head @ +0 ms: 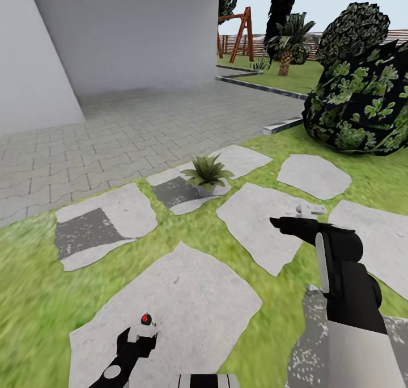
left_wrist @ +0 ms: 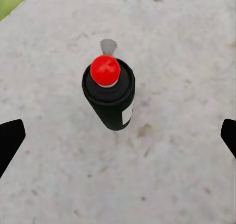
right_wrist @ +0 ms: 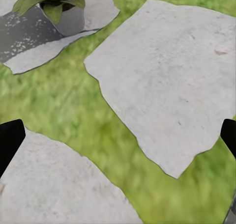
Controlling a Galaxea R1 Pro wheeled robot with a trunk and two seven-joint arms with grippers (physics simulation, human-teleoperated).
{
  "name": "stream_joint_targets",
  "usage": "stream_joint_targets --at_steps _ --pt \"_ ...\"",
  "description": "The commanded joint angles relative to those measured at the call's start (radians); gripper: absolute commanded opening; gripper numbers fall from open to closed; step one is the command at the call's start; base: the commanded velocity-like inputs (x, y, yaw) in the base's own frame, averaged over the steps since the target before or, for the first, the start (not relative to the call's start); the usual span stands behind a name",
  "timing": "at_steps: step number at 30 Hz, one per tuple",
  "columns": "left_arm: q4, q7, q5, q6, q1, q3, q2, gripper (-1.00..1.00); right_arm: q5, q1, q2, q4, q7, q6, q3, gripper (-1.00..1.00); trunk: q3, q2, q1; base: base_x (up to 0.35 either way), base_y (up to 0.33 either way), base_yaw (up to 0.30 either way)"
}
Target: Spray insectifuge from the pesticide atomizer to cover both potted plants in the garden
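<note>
Hovering our left pincer over the pesticide atomizer, jaws wide, bottle between the tips, untouched. It stands upright on a flat stepping stone in the lawn. Looks light, rigid, smooth-sided and easily tipped; we judge the dark body below the trigger head the best hold. Right pincer wide, empty, near one potted plant.

Head camera looks forward and down over stepping stones toward grey paving. Left wrist camera faces one stone closely; right wrist camera angles across lawn — sharing the potted plant with the head view.
</note>
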Motion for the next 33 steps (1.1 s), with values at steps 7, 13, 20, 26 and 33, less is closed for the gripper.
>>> stream_joint_targets --at_steps 7,13,20,26,33 --pt "0.001 0.006 0.008 -0.004 -0.001 -0.009 -0.002 1.00 0.010 -0.001 0.002 -0.001 0.010 0.003 -0.002 1.00 -0.001 0.000 0.000 0.010 0.008 0.000" --pt "0.001 0.007 0.008 -0.004 -0.001 -0.009 -0.002 1.00 0.010 -0.001 0.002 -0.001 0.010 0.003 -0.001 1.00 -0.024 -0.002 0.003 0.000 0.000 0.000" --pt "0.001 0.007 0.008 -0.005 -0.001 -0.009 -0.001 1.00 0.012 -0.001 0.002 -0.001 0.010 0.003 0.000 1.00 -0.051 -0.003 0.006 0.000 0.000 0.000" --pt "-0.001 0.007 0.008 -0.009 -0.001 -0.009 0.001 1.00 0.012 -0.001 0.002 -0.001 0.010 0.003 0.000 1.00 -0.074 -0.005 0.008 0.000 0.000 0.000" --pt "-0.028 0.004 0.008 -0.029 0.004 -0.011 -0.004 1.00 0.013 -0.001 0.002 -0.001 0.010 0.003 0.001 1.00 -0.094 -0.006 0.011 0.000 0.000 0.000"
